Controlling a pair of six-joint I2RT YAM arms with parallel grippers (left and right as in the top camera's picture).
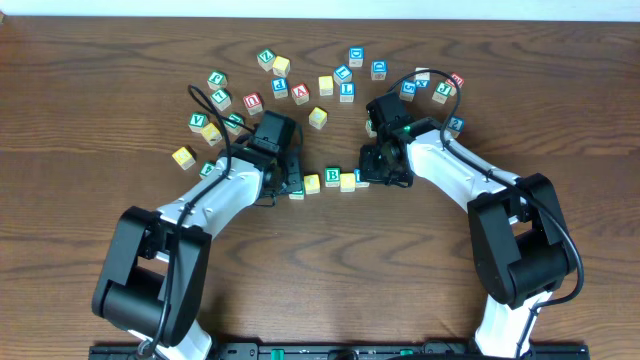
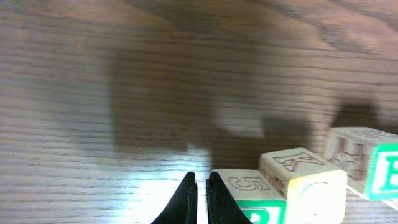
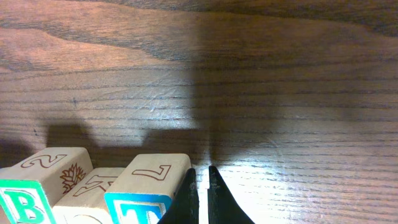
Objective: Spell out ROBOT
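Bracketing the row's ends, the left gripper (image 2: 202, 182), jaws together, sits beside the green-lettered end block (image 2: 249, 191), while the right gripper (image 3: 200, 180), likewise closed, flanks the T block (image 3: 152, 185), probably squaring the row (image 1: 333, 179) on the table (image 1: 320, 290).

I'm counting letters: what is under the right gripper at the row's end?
From above, the right gripper covers that spot. Its wrist camera shows the blue T cube beside its shut fingers.

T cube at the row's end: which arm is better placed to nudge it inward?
Right. The shut right gripper sits beside the T cube; the left gripper is at the opposite end, by the R cube.
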